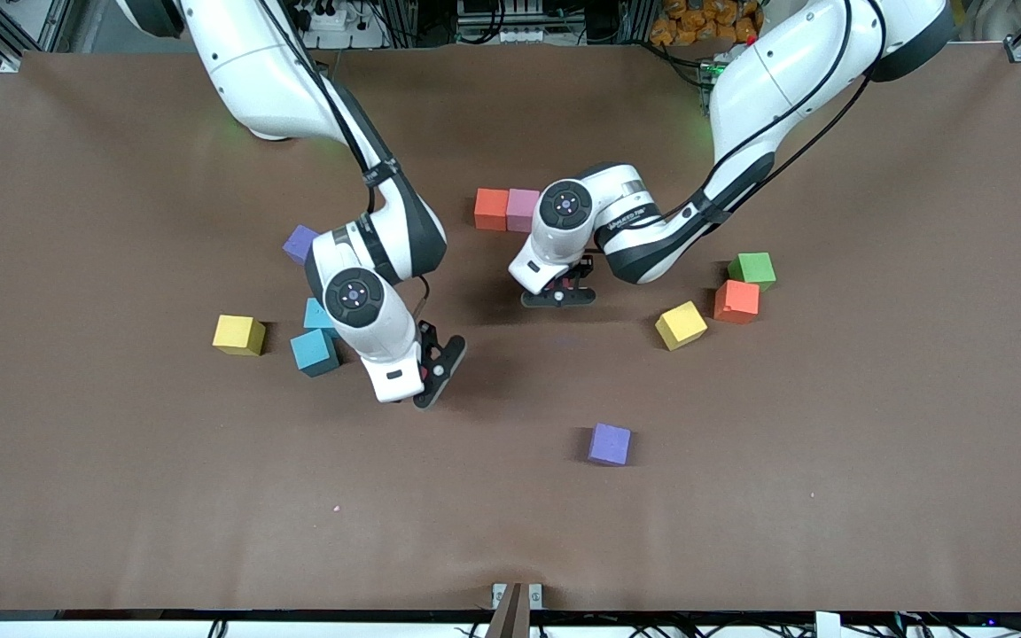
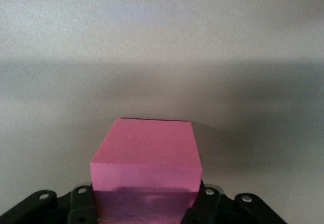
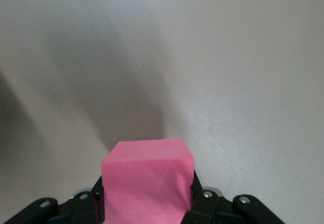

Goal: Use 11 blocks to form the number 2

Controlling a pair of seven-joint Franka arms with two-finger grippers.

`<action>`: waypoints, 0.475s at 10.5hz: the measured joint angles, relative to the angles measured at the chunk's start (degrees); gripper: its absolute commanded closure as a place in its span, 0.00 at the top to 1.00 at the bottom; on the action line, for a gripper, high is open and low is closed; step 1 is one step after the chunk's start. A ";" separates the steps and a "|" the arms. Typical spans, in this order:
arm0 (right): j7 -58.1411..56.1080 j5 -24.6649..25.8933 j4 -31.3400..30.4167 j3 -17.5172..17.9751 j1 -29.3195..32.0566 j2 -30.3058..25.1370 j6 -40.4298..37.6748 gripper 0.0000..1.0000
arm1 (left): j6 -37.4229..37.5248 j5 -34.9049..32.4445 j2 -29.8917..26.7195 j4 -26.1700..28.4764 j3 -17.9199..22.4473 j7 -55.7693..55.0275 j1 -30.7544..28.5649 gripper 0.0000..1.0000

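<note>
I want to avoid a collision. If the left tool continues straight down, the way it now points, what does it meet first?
Probably only bare table. The left tool, shut on a pink cube, hangs over open brown surface; its wrist view shows nothing else below. Height above the table is unclear.

Foam cubes scattered on the brown bench, two of them gripped.

Matte pink foam cube (image 2: 146,155) clamped in the left tool (image 1: 557,296); second pink foam cube (image 3: 147,183) clamped in the right tool (image 1: 426,377). Red cube (image 1: 491,209) touching pale pink cube (image 1: 523,210). Loose elsewhere: two yellow (image 1: 238,335) (image 1: 681,325), two blue (image 1: 314,352) (image 1: 316,314), two purple (image 1: 609,444) (image 1: 300,243), one orange-red (image 1: 736,301).
</note>
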State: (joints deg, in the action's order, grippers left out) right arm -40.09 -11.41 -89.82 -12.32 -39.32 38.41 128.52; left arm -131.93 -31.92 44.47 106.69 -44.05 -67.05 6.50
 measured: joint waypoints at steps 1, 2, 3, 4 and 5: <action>-1.36 0.00 -1.84 0.00 0.00 -1.49 0.00 0.39 | 0.00 -0.04 -0.15 0.35 -0.12 0.26 0.00 0.28; -2.37 0.00 -3.54 0.01 0.00 -2.82 0.00 0.39 | 0.02 -0.05 -0.23 0.56 -0.19 0.70 0.00 0.28; -3.39 0.00 -5.11 0.03 0.00 -4.02 0.00 0.39 | 0.06 -0.05 -0.28 0.68 -0.22 1.08 0.00 0.29; -4.46 0.00 -6.65 0.05 0.00 -5.21 0.00 0.39 | 0.09 -0.05 -0.30 0.73 -0.24 1.77 0.00 0.31; -5.49 0.00 -8.06 0.09 -0.01 -6.31 0.01 0.39 | 0.10 -0.05 -0.31 0.76 -0.26 2.11 0.00 0.31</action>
State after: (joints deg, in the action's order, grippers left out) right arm -45.58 -11.41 -97.87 -12.23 -39.32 32.10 128.53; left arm -131.83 -31.97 44.15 107.45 -44.31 -64.93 6.50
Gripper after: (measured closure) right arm 0.396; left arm 0.392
